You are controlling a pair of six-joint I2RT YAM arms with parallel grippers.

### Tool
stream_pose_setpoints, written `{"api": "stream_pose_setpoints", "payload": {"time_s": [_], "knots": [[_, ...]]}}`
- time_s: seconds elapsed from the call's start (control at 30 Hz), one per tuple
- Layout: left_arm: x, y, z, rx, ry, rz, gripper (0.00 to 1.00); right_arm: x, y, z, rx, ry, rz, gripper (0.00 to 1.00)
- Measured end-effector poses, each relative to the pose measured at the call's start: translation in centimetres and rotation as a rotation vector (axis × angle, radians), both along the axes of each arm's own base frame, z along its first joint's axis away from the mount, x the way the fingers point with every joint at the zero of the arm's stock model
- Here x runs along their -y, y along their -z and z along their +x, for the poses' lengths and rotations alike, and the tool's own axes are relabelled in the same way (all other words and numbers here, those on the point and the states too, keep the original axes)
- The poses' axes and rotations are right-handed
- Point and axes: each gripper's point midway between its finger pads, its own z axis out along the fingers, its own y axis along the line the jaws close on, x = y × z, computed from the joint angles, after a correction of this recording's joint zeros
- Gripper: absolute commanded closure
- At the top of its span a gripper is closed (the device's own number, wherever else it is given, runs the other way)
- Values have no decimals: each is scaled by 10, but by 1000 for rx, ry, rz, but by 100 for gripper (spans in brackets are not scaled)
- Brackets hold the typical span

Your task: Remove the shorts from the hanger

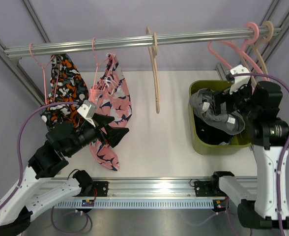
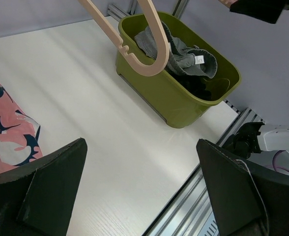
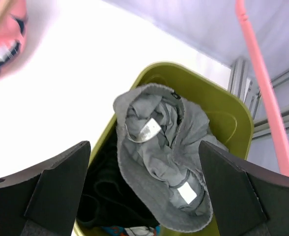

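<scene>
The right end effector (image 3: 144, 191) hangs wide open above the grey shorts (image 3: 159, 162), crumpled on a black pair (image 3: 105, 196) in the green bin (image 3: 233, 113). The left end effector (image 2: 144, 191), also open, sits beside the patterned shorts (image 1: 63, 93) hanging on pink hangers (image 1: 39, 61).

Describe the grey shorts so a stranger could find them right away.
On the table's right side stands an olive bin. The grey shorts lie crumpled on top inside it, over black cloth. They alone are plain grey, with white labels showing.
</scene>
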Motion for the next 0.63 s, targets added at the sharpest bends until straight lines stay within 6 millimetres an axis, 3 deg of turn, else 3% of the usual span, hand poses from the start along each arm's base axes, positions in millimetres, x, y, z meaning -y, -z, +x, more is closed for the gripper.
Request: {"api": "stream_pose_setpoints", "payload": {"time_s": [0.2, 0.3, 0.53, 0.63], "knots": [[-1, 1, 1, -2, -8, 2, 1, -6, -37, -48, 174, 48, 157, 1], [-1, 1, 1, -3, -8, 3, 1, -6, -44, -58, 192, 81, 228, 0], [-1, 1, 1, -5, -8, -1, 1, 5, -5, -48, 60, 218, 304, 1], [-2, 0, 0, -3, -8, -2, 1, 8, 0, -49, 48, 245, 307, 0]]}}
